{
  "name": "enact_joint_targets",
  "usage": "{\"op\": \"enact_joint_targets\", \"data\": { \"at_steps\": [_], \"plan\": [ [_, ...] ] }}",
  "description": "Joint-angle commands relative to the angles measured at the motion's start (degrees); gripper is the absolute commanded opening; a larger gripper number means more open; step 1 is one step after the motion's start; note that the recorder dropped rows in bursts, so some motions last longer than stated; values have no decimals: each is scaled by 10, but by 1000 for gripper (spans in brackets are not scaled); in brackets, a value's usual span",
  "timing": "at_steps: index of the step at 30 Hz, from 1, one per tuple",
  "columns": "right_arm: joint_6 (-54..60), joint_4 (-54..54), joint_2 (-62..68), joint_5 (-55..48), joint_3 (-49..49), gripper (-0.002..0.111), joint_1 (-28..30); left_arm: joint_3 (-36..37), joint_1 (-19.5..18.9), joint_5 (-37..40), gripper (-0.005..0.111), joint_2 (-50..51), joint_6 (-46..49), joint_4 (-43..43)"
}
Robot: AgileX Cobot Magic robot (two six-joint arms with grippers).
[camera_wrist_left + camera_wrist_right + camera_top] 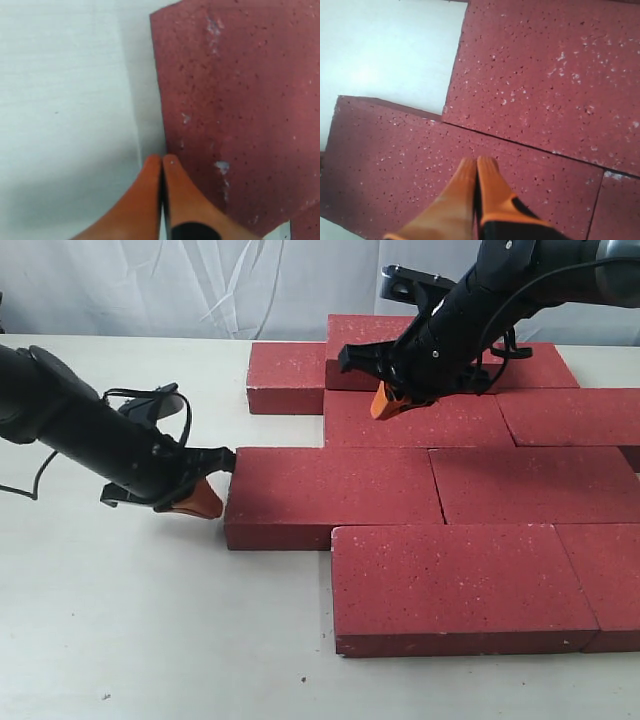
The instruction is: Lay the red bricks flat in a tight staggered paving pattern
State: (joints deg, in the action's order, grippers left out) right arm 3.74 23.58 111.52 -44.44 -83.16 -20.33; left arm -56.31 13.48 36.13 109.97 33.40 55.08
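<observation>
Currently nine red bricks (460, 585) are lying on the desk (120, 640). Both closed and empty, the left pincer (208, 502) is touching one's end, the right pincer (382, 405) hovering over another.

Red bricks (520, 485) lie flat on a pale table (130, 640) in staggered rows, most edges touching. The left gripper (212, 502), its orange fingertips together, sits low over the table against the left end of a middle-row brick (330, 495). The right gripper (385, 402) points down at a brick further back, its tips hovering above the top face.
</observation>
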Motion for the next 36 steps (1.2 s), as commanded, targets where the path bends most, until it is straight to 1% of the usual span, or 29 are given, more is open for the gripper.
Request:
{"op": "enact_joint_targets", "data": {
  "at_steps": [1,4,7,12,21,27,32,36],
  "plan": [
    [5,-12,-6,3,1,-1,3,-1,-18,17,0,1,-1,4],
    [5,-14,-6,3,1,-1,3,-1,-17,23,0,1,-1,15],
    [5,-14,-6,4,1,-1,3,-1,-2,30,0,1,-1,32],
    [5,-14,-6,4,1,-1,3,-1,21,30,0,1,-1,30],
    [5,-15,-6,4,1,-1,3,-1,21,35,0,1,-3,17],
    [8,-1,-6,6,1,-1,13,-1,-6,35,0,1,-28,0],
    [32,33,-6,-2,1,-1,50,-1,-38,35,0,-12,-31,-16],
    [39,34,-6,-3,1,-1,74,-2,-54,12,0,-41,-61,-54]
  ]
}}
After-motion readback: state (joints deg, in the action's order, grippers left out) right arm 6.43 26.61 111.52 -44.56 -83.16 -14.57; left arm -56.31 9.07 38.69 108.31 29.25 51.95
